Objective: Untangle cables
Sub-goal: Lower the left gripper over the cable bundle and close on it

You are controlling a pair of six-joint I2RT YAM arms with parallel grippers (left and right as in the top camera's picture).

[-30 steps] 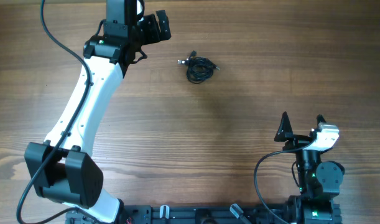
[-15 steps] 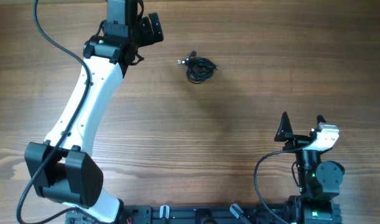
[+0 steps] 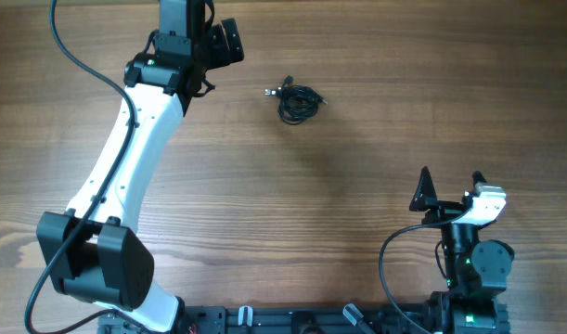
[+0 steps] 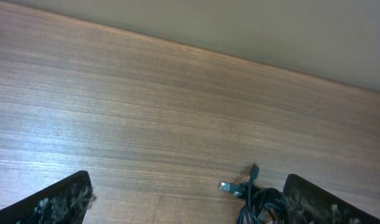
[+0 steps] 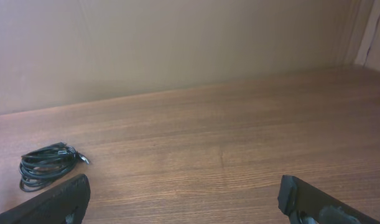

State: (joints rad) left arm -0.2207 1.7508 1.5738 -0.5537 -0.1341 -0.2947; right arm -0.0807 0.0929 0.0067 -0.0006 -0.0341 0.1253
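The cables (image 3: 296,101) lie as a small black bundle with small plugs sticking out, on the wooden table (image 3: 357,167) at the top centre. My left gripper (image 3: 229,41) is open and empty, up and to the left of the bundle. In the left wrist view the bundle (image 4: 259,200) sits near the bottom edge, close to the right finger of the left gripper (image 4: 190,208). My right gripper (image 3: 448,188) is open and empty at the lower right, far from the bundle. The right wrist view shows the bundle (image 5: 46,165) at far left, beyond its gripper (image 5: 190,202).
The left arm's white link (image 3: 125,167) crosses the left side of the table. A thick black arm cable (image 3: 79,65) loops at upper left. The right arm's base (image 3: 473,269) stands at the front right. A plain wall (image 5: 177,43) rises behind the table's far edge.
The left gripper swung a little to the left and away from the bundle. The cables and the right arm have not moved.
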